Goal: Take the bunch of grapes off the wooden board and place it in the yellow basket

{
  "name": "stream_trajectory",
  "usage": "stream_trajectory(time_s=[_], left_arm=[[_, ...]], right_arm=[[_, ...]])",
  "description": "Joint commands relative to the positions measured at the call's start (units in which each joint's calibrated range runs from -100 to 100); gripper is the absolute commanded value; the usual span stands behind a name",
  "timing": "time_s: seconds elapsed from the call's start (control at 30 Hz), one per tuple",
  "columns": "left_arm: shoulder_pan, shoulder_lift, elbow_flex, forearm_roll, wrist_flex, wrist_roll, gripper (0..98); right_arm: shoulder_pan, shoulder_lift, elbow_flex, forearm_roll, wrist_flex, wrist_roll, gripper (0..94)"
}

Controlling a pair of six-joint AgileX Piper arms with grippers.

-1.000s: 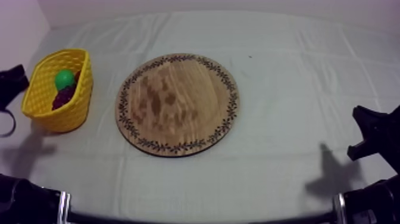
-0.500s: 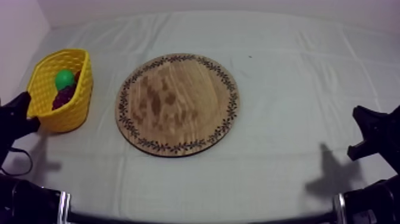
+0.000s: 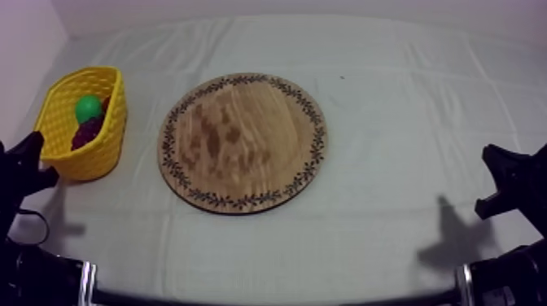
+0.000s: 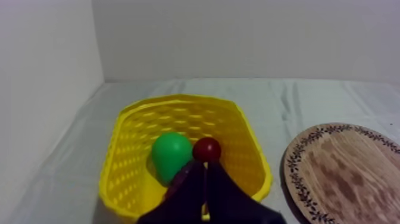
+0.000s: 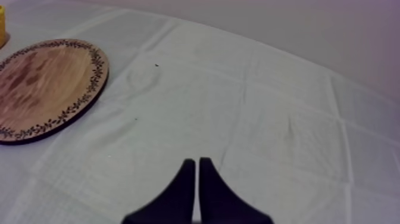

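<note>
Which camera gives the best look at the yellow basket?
The left wrist view: it looks into the yellow basket from close, with the pear and small red fruit plain inside. The top view shows it whole but far off, left of the wooden board. The right wrist view catches a yellow sliver past the board.

Left: yellow basket, lattice weave. Inside: green pear, dark purple bunch of grapes, small red fruit. Centre: wooden board, mottled brown, dark leafy rim pattern. Grey-white cloth.
</note>
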Motion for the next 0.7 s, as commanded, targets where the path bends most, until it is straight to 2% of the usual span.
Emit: stream_trajectory(time_s=[0.0, 0.27, 0.67], left_arm=[[-0.03, -0.01, -0.01, 0.21, 0.35, 0.05, 0.0], [-0.10, -0.05, 0.00, 1.91, 4.37, -0.81, 0.0], [-0.24, -0.06, 0.00, 2.52, 5.48, -1.01, 0.0]], right_arm=[[0.02, -0.01, -0.03, 0.01, 0.04, -0.01, 0.4], [0.02, -0.01, -0.03, 0.01, 0.04, -0.01, 0.4], [0.02, -0.01, -0.03, 0.01, 0.04, -0.01, 0.4]])
